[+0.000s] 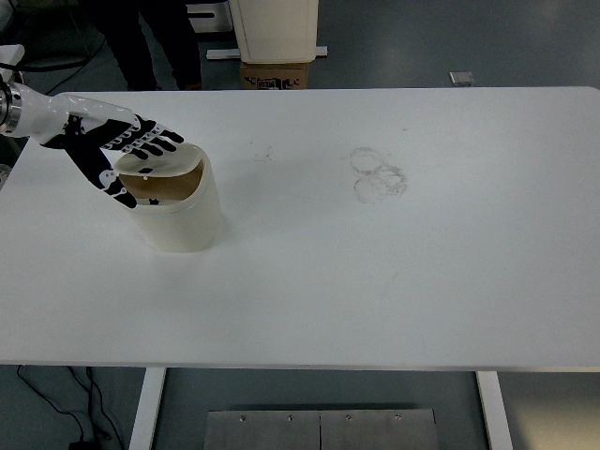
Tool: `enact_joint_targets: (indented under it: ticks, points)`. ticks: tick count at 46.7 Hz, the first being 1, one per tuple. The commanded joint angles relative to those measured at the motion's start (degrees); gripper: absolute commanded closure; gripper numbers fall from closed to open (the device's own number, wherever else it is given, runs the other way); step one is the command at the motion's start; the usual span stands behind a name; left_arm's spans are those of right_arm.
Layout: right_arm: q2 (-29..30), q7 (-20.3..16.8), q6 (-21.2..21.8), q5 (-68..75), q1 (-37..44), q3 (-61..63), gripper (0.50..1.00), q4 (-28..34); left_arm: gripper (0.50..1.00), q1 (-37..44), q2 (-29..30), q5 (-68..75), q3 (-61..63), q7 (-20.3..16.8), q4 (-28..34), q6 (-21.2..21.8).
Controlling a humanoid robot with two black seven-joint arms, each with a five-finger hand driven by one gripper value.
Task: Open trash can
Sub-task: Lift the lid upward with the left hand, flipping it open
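A cream trash can (184, 217) stands on the left part of the white table (375, 262). Its swing lid (155, 165) is tilted and a dark gap shows the inside. My left hand (122, 155), white with black fingers, comes in from the left edge and lies over the can's top. Its fingers are spread flat and rest on the lid; the thumb points down at the can's left rim. It grasps nothing. My right hand is out of view.
Faint ring stains (377, 173) mark the table's middle. Beyond the far edge stand a cardboard box (274, 75), a white cabinet (274, 28) and a person's dark legs (155, 42). A cable (94, 412) lies on the floor below.
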Motion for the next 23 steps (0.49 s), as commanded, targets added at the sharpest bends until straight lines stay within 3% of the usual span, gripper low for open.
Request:
enact_joint_targets:
  ticks: [1,23]
  points:
    - [0.0,0.0,0.0,0.0,0.0,0.0,0.509,0.0,0.5,0.0,0.1,-0.8,-0.9,0.0,0.7,0.0]
    - [0.0,0.0,0.0,0.0,0.0,0.0,0.509,0.0,0.5,0.3,0.1,-7.8,-4.9,0.0,8.8,0.0]
